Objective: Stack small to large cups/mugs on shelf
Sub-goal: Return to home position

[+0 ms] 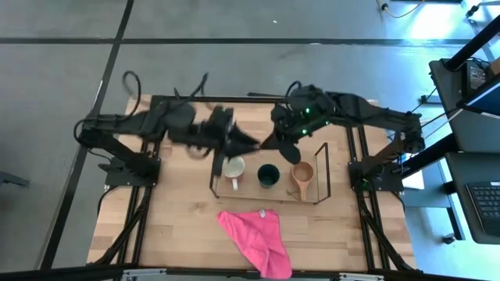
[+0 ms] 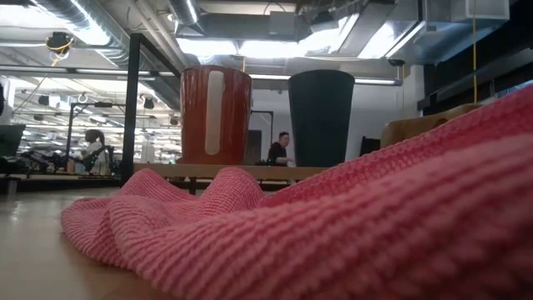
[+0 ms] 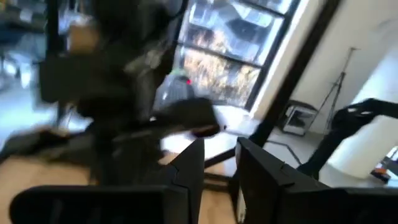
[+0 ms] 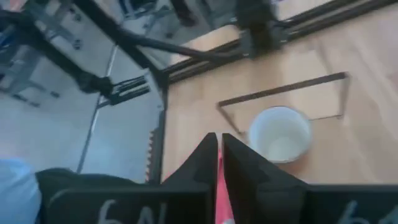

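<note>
One pink cloth [image 1: 254,238] lies crumpled nearest the worktop's [image 1: 172,218] front edge. Behind it, the shelf [image 1: 248,187] carries three cups in a row (side by side, not nested): the reddish mug [image 1: 233,167] on the left, the dark green cup [image 1: 268,176] in the middle and the wooden cup [image 1: 301,173] on the right. Just beyond the shelf, the left gripper [image 1: 248,141] hangs empty with its fingers narrowly apart. The right gripper [image 1: 275,139], beside it, has its fingers almost together and holds nothing.
</note>
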Motion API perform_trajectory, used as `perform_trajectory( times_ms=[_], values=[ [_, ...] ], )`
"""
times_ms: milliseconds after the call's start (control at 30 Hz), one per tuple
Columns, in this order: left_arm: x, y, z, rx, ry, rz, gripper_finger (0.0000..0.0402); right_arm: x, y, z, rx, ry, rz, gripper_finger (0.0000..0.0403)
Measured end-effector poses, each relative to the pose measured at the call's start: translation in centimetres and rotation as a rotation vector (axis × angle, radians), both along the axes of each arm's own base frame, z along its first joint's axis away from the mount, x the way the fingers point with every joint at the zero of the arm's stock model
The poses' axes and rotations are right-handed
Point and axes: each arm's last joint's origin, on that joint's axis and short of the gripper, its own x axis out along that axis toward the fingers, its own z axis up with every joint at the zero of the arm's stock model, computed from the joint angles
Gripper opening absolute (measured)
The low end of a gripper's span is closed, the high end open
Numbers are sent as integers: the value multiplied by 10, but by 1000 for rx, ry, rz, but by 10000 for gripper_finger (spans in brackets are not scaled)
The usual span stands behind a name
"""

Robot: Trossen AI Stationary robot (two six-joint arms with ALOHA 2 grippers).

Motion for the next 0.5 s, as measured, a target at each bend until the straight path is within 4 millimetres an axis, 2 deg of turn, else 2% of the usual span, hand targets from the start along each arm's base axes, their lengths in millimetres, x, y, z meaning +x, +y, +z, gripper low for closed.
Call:
perform_trajectory(
  times_ms=[67,133,200,267,400,500],
  values=[
    [-4,-20,3,40,-25,32,86,-3,3,-10,10,34,10,26],
    [-7,-28,-1,62,17,127,86,-12,5,-23,40,89,4,26],
    [-15,-31,-9,58,91,201,86,-29,10,-37,67,140,-16,26],
    [-24,-29,-18,11,120,209,86,-53,15,-44,97,118,-60,26],
    [-42,-30,-42,-39,34,147,86,-107,19,-49,136,-143,-111,26],
    [-67,-24,-55,6,-96,57,86,-138,17,-54,135,-397,-141,26]
  ],
)
